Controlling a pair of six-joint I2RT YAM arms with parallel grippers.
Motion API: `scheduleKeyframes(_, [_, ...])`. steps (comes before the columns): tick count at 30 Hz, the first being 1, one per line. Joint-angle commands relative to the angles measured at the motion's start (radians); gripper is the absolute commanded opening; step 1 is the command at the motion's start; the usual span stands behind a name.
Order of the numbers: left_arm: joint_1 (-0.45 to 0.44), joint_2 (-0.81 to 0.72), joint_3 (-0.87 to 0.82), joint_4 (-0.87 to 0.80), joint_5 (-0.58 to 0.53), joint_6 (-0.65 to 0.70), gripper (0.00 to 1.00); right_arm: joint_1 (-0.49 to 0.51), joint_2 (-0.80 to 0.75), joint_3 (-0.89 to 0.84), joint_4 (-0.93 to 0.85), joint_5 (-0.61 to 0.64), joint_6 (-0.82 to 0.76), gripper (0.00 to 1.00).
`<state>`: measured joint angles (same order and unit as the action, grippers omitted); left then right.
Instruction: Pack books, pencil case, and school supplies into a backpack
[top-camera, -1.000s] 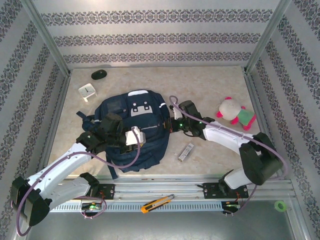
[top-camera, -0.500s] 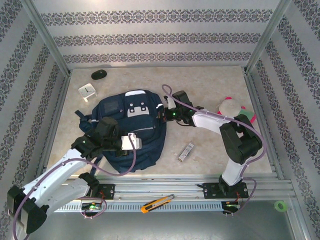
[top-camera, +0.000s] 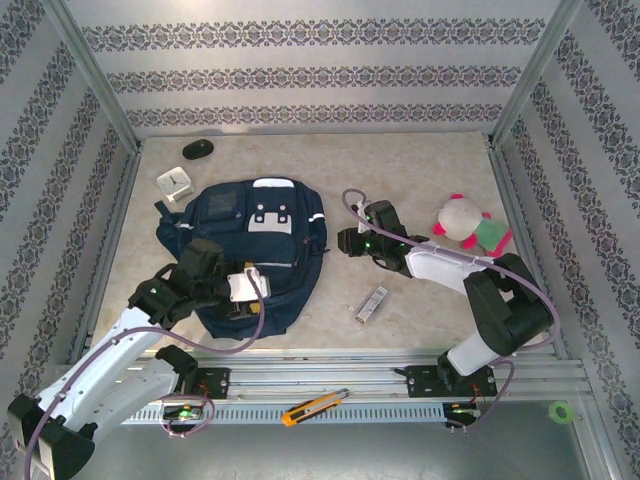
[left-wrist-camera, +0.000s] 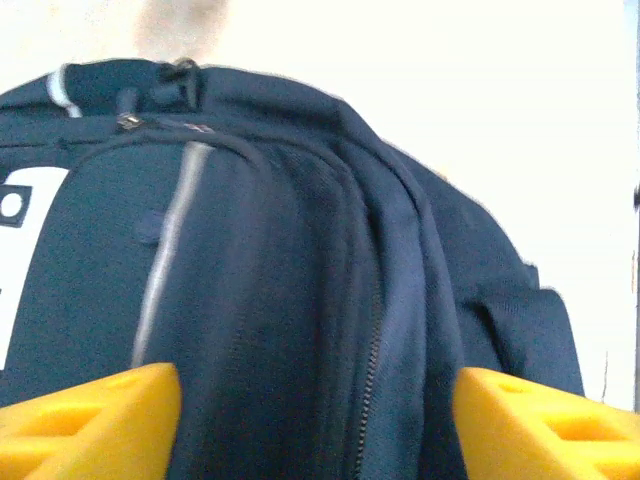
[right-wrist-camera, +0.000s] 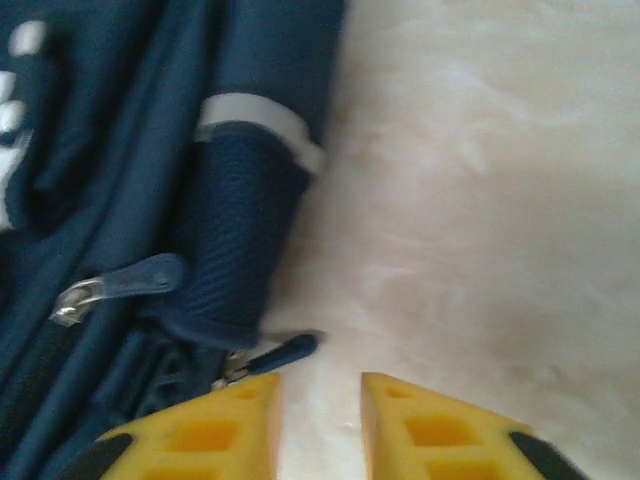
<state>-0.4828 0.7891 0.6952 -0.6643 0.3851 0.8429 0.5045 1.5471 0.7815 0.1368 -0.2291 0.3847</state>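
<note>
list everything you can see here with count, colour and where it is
backpack: 1, navy with white-grey patches, lying flat at the table's centre-left
computer mouse: 1, black, far left corner
clock: 1, white, square, just left of the backpack's top
plush toy: 1, white, pink and green, right side
slim bar: 1, silver-white, on the table right of the backpack, near edge
utility knife: 1, orange-yellow and black, on the front rail
tape roll: 1, green, near right corner off the table
table: 1, beige marbled
left gripper: 1, yellow fingers, wide apart at the backpack's near end
right gripper: 1, yellow fingers, slightly apart over bare table by the backpack's right edge
</note>
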Motion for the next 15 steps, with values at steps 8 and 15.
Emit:
scheduleKeyframes(8, [0.012, 0.134, 0.047, 0.021, -0.103, 0.036, 0.76, 0.108, -0.04, 0.086, -0.084, -0.388, -1.012, 0.41])
scheduleKeyframes(15, [0.011, 0.215, 0.042, 0.062, -0.192, 0.101, 0.61, 0.123, 0.131, 0.273, -0.325, -0.456, -1.327, 0.42])
